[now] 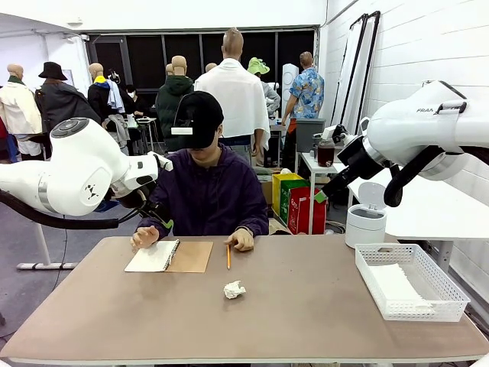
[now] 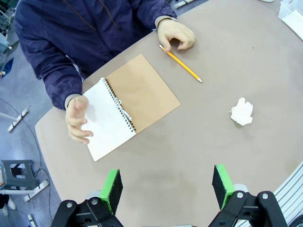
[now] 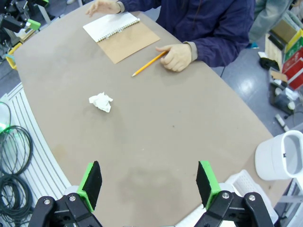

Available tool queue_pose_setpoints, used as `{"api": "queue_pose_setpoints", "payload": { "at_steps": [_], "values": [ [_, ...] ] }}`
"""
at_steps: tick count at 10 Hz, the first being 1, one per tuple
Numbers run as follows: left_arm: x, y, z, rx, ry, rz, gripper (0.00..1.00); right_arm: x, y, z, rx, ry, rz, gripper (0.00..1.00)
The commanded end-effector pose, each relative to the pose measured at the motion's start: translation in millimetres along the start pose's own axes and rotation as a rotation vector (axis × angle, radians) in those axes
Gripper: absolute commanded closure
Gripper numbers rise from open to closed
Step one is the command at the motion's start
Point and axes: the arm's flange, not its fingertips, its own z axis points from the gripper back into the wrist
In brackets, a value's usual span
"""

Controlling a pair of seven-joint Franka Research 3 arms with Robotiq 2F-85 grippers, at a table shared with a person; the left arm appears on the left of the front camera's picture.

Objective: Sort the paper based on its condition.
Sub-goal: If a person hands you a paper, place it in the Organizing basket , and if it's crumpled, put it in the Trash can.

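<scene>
A crumpled ball of paper lies alone near the middle of the surface, at about 5 o'clock from the yellow pencil and well apart from the white mesh tray at 3 o'clock, where a flat sheet already rests. The ball will probably be very light, soft and springy; it should crush a little under pressure, so a pinch across its widest part from above seems safest, with the pads closing gently. The flat sheet would be limp and hard to lift from a bare surface.

The left pincer hangs with its jaws spread wide and empty above the surface, near the spiral notepad under the person's hand. The right pincer is likewise wide apart, gripping nothing.

On the right arm part of the maker's name reads "FRA"; no other writing is legible.
</scene>
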Motion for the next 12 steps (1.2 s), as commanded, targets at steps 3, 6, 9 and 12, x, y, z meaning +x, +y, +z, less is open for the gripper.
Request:
{"api": "queue_pose_setpoints", "payload": {
  "at_steps": [3,6,9,12],
  "values": [
    [-0.4,1.0,-0.4,-0.006,0.004,0.005,0.00,10.6,5.4,-11.3,-0.014,0.018,0.018,0.00],
    [-0.4,1.0,-0.4,-0.006,0.004,0.005,0.00,39.0,40.2,-58.9,-0.047,0.074,0.130,0.00],
    [-0.4,1.0,-0.4,-0.006,0.004,0.005,0.00,48.3,74.8,-112.7,-0.028,0.135,0.243,0.00],
    [-0.4,1.0,-0.4,-0.006,0.004,0.005,0.00,47.2,90.4,-145.2,0.020,0.207,0.331,0.00]
  ]
}}
